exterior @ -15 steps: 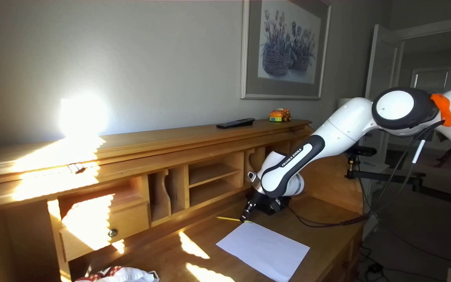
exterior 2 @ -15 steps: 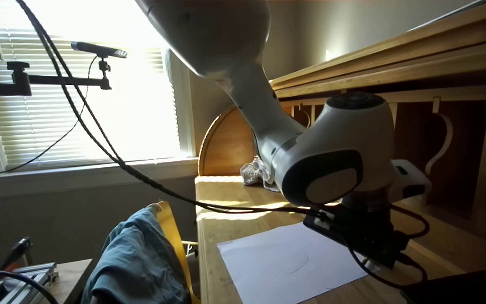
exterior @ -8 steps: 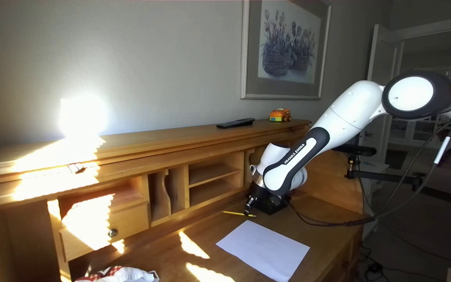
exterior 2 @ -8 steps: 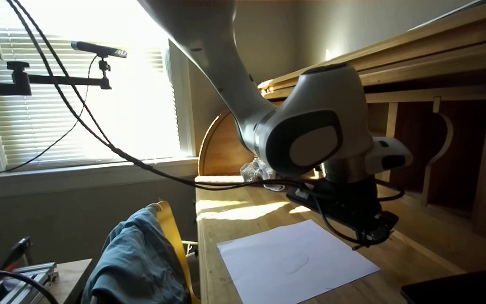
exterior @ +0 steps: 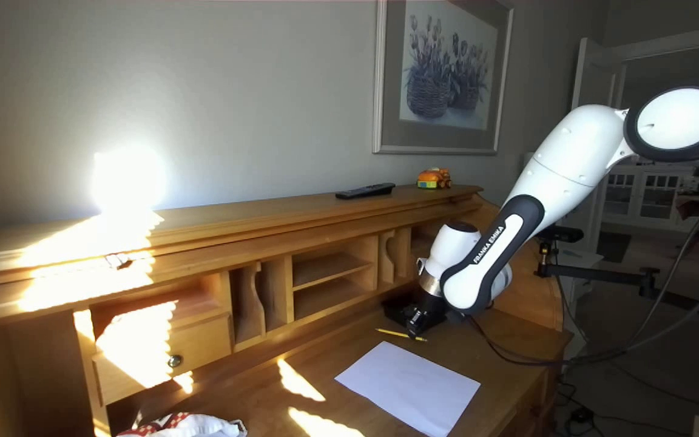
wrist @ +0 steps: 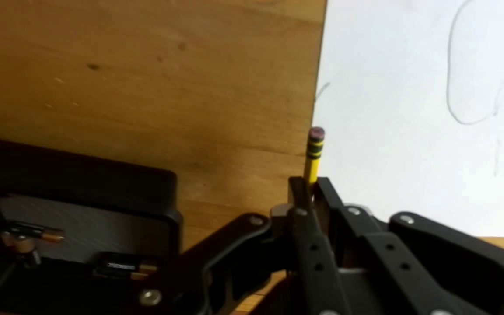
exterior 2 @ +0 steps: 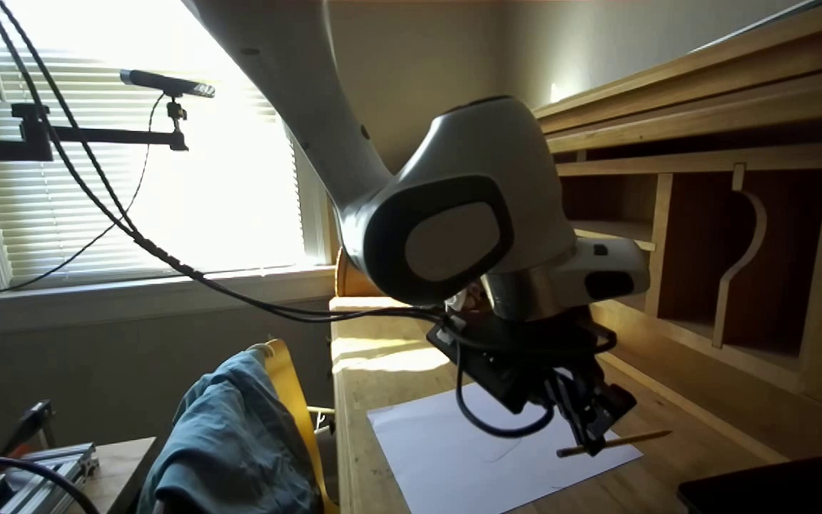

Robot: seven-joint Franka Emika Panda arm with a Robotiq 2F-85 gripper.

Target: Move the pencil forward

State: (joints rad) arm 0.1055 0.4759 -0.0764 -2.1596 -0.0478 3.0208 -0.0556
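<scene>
Sunlit in patches, the wooden desk (exterior: 325, 357) bore, left to right in an exterior view, one cloth (exterior: 195, 426), one remote (exterior: 365, 191), one sheet of paper (exterior: 410, 388) and one toy truck (exterior: 434, 179). Only the wrist view showed batteries (wrist: 123, 266), too dim to count, inside one black tray (wrist: 81, 168); right of it, two fingers (wrist: 298, 194) of one gripper (wrist: 309, 183) pinched one pencil (wrist: 313, 162) near its eraser end, by the sheet. Since half a second before, pencil and gripper had moved farther from the cloth.
</scene>
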